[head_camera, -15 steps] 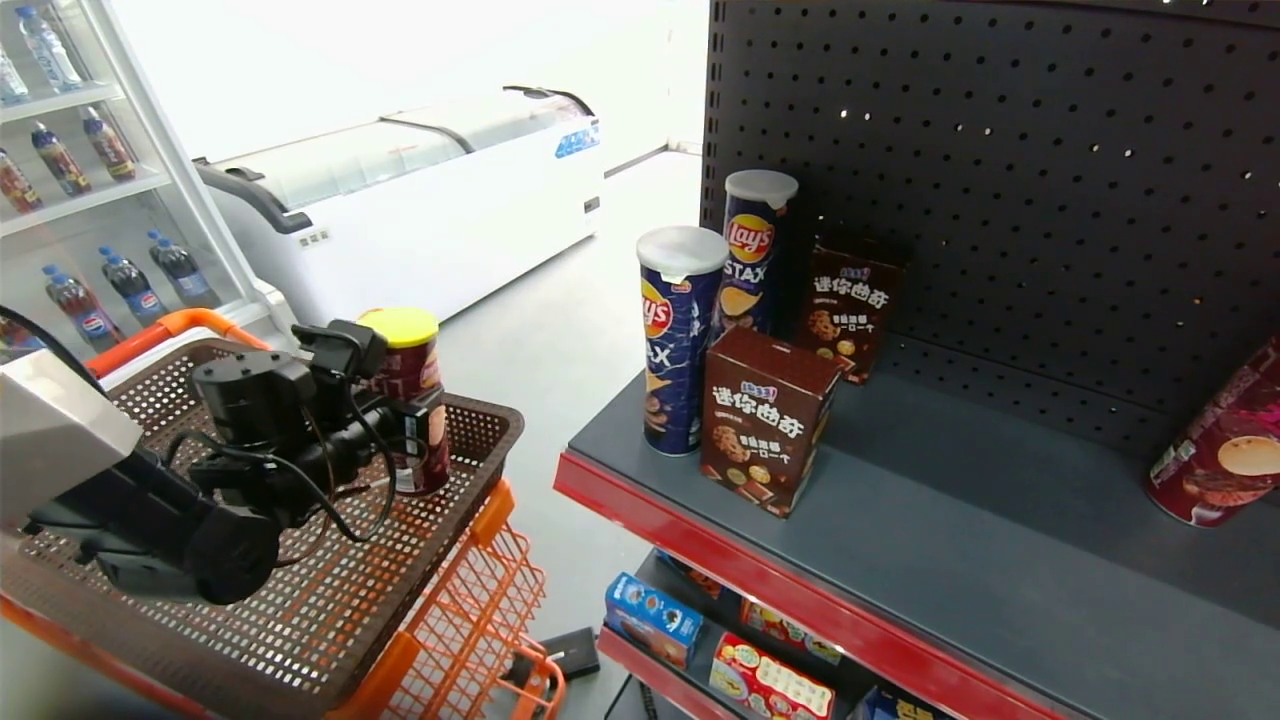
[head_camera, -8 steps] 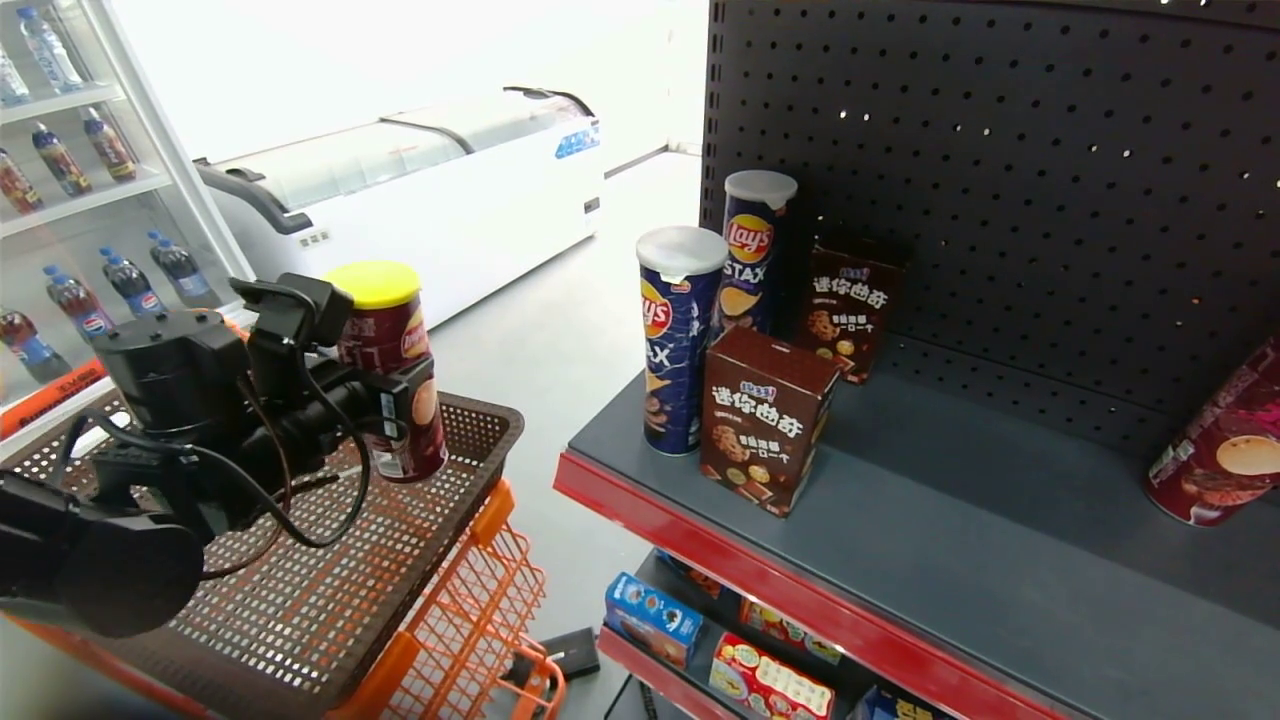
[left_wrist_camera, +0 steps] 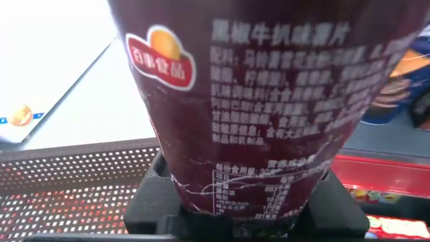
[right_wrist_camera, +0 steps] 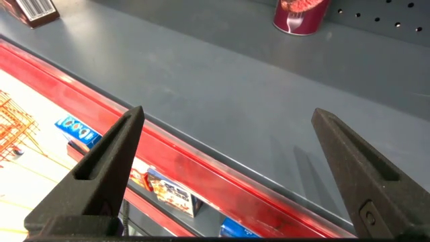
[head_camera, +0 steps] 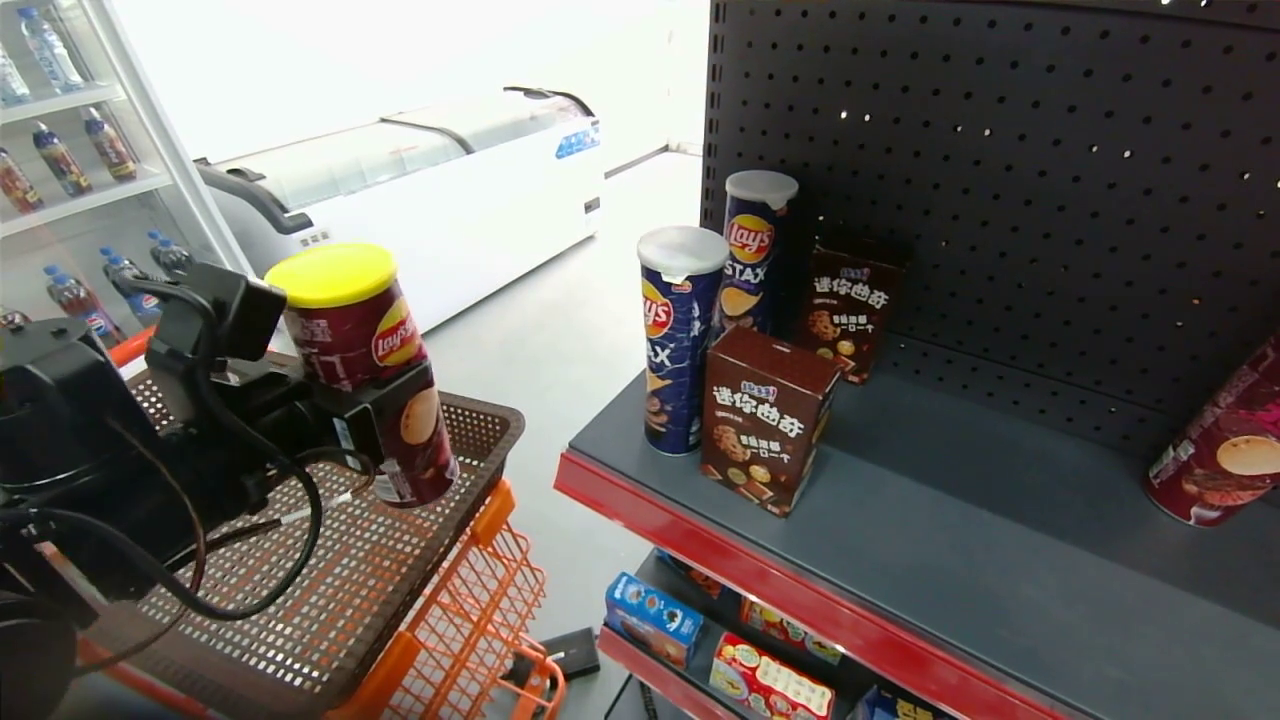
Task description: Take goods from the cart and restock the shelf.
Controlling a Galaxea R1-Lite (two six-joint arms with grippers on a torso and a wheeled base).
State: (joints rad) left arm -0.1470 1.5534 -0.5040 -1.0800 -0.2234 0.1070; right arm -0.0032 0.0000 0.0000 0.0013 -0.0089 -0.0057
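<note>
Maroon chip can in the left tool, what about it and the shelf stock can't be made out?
- Maroon chip can: lid cut off by the left wrist view's edge; side toward the arm hidden by the left tool, head view.
- Second maroon can on the shelf: cut by the head view's right edge.
- Lower packs: partly behind the red lip.
</note>
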